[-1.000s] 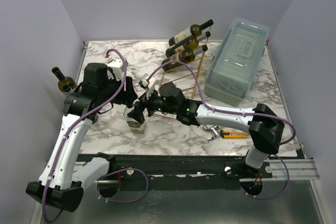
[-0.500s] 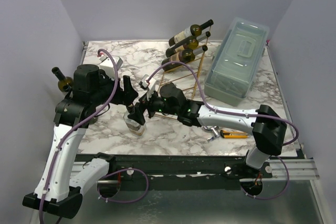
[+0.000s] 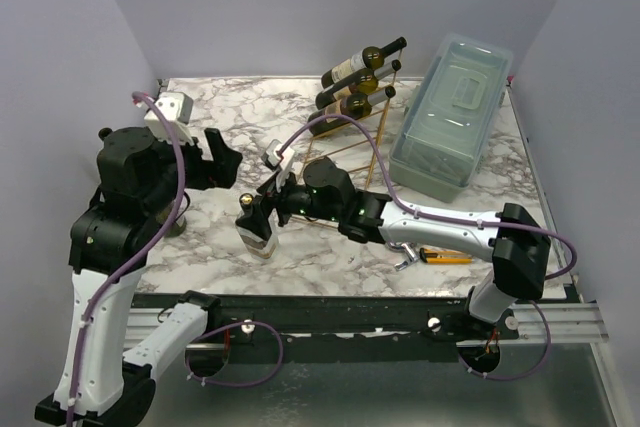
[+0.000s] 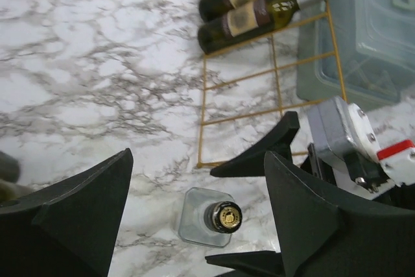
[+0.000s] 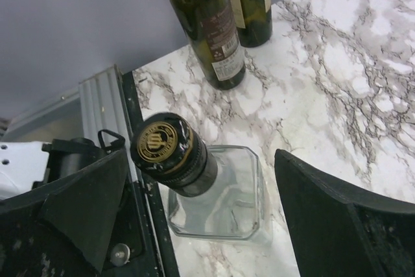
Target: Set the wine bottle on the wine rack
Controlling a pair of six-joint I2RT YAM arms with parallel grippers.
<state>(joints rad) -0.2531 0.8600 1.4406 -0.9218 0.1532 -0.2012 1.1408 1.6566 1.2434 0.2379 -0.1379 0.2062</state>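
Marble-patterned bench (image 3: pixel 330 252) carries everything; at about 5 o'clock from its middle, close to the near edge, a yellow-handled cutter (image 3: pixel 447 257) lies flat, just beside the right arm's forearm; at about 8 o'clock a clear-glass bottle (image 4: pixel 222 216) stands upright on its square base, with a dark neck and a gold cap, not on the wine rack (image 4: pixel 273 76) but near its foot and not touching it.

The right hand (image 3: pixel 255 222) reaches in from 3 o'clock and straddles this bottle; its fingers (image 5: pixel 84 205) stand wide apart, one on each side of the neck, with a gap showing on both sides; nothing is gripped.

The left hand (image 4: pixel 198 154) is held up off the bench at about 10 o'clock from the bottle, apart from it; its jaws are spread wide and hold nothing.

At 9 o'clock, by the left edge, two dark green bottles (image 5: pixel 207 24) stand upright, largely hidden behind the left arm in the top view.

Farther back, at about 12 to 1 o'clock, the gold wire rack leans; three dark bottles (image 3: pixel 355 82) lie across its upper rungs, necks pointing toward 2 o'clock.

At 2 o'clock, just beside the rack, sits a pale blue-grey plastic box (image 3: pixel 450 112) with its lid on.
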